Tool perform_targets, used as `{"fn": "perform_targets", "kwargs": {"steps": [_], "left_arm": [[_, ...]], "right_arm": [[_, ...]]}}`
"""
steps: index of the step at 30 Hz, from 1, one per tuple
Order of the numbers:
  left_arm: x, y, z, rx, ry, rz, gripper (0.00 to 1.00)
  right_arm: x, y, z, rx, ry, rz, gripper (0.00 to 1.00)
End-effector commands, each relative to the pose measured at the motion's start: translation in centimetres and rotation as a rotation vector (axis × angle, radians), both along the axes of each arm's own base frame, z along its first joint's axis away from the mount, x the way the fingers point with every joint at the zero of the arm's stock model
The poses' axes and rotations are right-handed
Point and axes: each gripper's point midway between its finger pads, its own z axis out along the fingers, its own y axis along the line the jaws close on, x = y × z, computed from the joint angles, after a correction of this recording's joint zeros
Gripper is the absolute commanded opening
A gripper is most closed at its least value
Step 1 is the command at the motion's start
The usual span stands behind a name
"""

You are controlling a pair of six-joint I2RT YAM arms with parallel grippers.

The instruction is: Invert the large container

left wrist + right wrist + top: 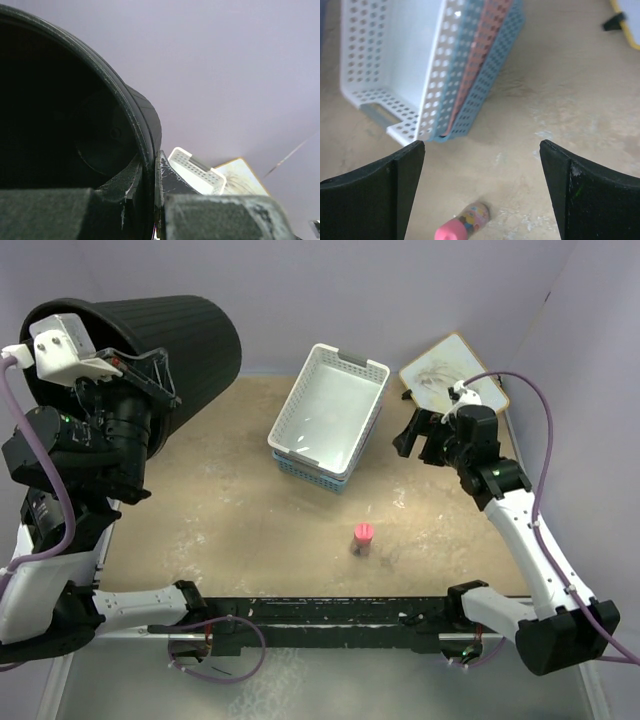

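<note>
The large container (195,340), tipped at the far left corner of the worktop (230,525), is pinched at its rim by the left tool (150,197), the right tool (482,187) being held wide and empty; slippage from this narrow rim grip is risked during rotation.

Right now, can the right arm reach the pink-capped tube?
Likely yes: the right gripper is open and empty, and the pink-capped tube lies alone in front of it, nothing between.
</note>
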Motion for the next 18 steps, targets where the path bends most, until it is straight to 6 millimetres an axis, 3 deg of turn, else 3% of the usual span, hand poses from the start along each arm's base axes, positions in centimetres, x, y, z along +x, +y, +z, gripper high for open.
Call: {"fn": "perform_targets", "kwargs": {"steps": [1, 3, 6, 9, 14, 18], "left_arm": [[0.1, 1.5, -0.4, -0.041, 0.021, 0.090, 0.00], [0.1, 1.4, -1.0, -0.031, 0.042, 0.089, 0.00], [0.2, 1.2, -1.8, -0.012, 0.064, 0.085, 0.00], [0.0, 1.2, -1.9, -0.013, 0.063, 0.066, 0.00], [1.3, 2.0, -4.2, 0.105, 0.141, 0.245, 0.00], [3.4, 1.6, -6.2, 0.248, 0.218, 0.382, 0.00]], "right_arm": [[-0.4, 5.4, 5.7, 0.145, -0.225, 0.312, 1.00], [-1.2, 7.8, 7.1, 0.222, -0.253, 0.453, 1.00], [-2.6, 11.8, 10.9, 0.429, -0.344, 0.692, 1.00], [-2.9, 14.5, 12.8, 0.597, -0.378, 0.828, 1.00], [-2.7, 19.3, 13.5, 0.625, -0.381, 0.926, 1.00], [-2.3, 21.6, 12.0, 0.598, -0.323, 0.936, 1.00]]}}
